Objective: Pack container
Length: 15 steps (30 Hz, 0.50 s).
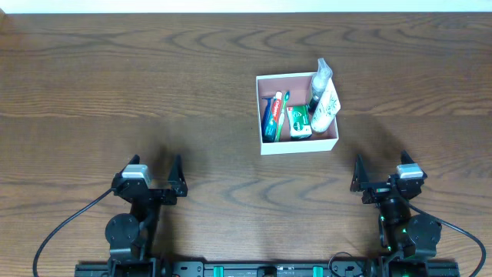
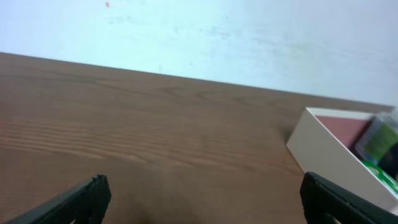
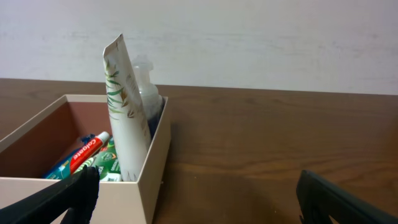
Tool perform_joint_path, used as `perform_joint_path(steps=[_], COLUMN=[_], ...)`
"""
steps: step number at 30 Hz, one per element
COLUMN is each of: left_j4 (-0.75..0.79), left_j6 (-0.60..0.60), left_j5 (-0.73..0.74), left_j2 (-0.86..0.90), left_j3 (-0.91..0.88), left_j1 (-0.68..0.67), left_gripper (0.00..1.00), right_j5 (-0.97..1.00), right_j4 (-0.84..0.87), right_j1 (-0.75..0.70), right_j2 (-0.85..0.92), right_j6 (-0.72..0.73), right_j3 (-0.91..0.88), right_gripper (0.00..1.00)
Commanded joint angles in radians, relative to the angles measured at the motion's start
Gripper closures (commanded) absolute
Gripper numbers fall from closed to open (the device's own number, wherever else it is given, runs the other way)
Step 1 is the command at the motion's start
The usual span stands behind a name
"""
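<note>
The container (image 1: 298, 145) is set on the wooden table (image 1: 115, 92), with a white tube (image 1: 326, 104) leaned against its right wall and a toothpaste tube (image 1: 269, 117) by its left wall. The left gripper (image 1: 156, 161) and right gripper (image 1: 380, 163) are held wide open and empty, well short of its front edge, one to either side; open wood is seen around all its edges

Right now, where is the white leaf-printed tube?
Seen overhead, the white leaf-printed tube leans at the right wall inside the square white cardboard box, beside a clear bottle.
</note>
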Motion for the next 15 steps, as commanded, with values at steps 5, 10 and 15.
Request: perform_joint_path(steps=[5, 10, 15], left_j4=[-0.01, -0.009, -0.009], left_j6=[-0.013, -0.013, -0.013], left_j5=[-0.047, -0.047, -0.047], left_j2=[-0.01, -0.01, -0.01], left_j3=[-0.033, -0.033, -0.033], left_j1=[0.008, 0.008, 0.008], left_gripper=[0.02, 0.02, 0.02], right_j5=[0.006, 0.006, 0.006], right_j4=[-0.002, -0.002, -0.002], right_j1=[0.011, 0.011, 0.011], right_j2=[-0.006, -0.006, -0.006], right_j6=[-0.018, -0.018, -0.018], right_j3=[-0.004, -0.004, -0.004], right_gripper=[0.01, 0.01, 0.01])
